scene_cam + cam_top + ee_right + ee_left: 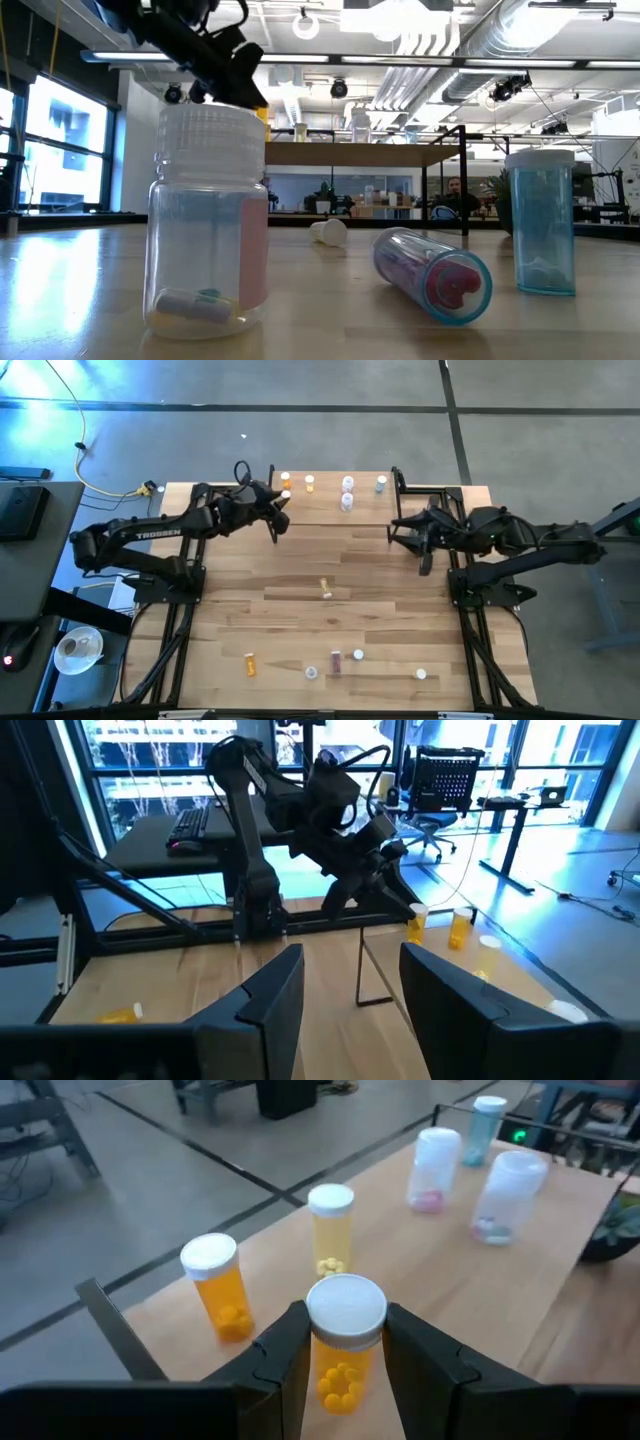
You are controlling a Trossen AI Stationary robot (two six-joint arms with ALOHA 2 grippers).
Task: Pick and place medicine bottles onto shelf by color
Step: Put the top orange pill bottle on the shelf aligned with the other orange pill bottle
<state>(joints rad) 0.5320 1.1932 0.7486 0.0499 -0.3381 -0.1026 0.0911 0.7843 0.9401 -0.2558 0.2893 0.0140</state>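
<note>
Orange white-capped pill bottle pinched upright between the left gripper fingers, over the left end of the light-wood-topped shelf.
Two more bottles stand on the shelf just beyond it: an orange one and a yellowish one; farther along the top stand two pale clear bottles and a bluish one. Right gripper hangs over the table's right side, fingers spread with nothing between them. On the wooden plank table, one small bottle lies on its side mid-table, and near the front edge sit an orange bottle, a purple one and several pale ones.
</note>
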